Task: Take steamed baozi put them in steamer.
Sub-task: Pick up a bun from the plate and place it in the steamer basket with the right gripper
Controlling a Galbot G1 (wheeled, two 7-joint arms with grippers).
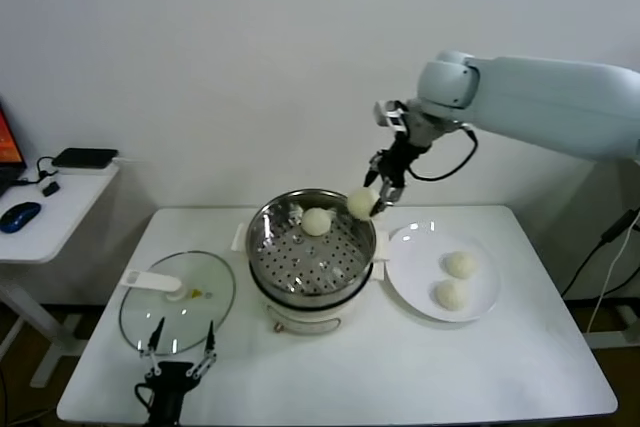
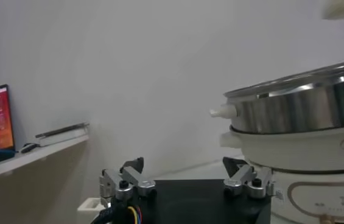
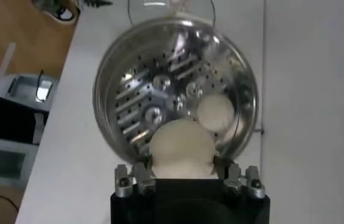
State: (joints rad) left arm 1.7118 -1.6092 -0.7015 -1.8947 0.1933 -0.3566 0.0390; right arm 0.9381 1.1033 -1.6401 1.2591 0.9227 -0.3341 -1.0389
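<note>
The steel steamer (image 1: 262,250) stands mid-table on its white base. One cream baozi (image 1: 317,221) lies on its perforated tray at the back; it also shows in the right wrist view (image 3: 215,113). My right gripper (image 1: 376,201) is shut on a second baozi (image 1: 360,203) and holds it above the steamer's back right rim; in the right wrist view this baozi (image 3: 181,148) sits between the fingers over the steamer (image 3: 117,73). Two more baozi (image 1: 461,264) (image 1: 451,294) lie on the white plate (image 1: 410,247). My left gripper (image 1: 178,361) is open and empty, low at the table's front left.
A glass lid (image 1: 215,319) with a white handle lies left of the steamer, just beyond my left gripper. In the left wrist view the steamer (image 2: 299,115) rises close by. A side desk (image 1: 60,197) with a mouse and devices stands at far left.
</note>
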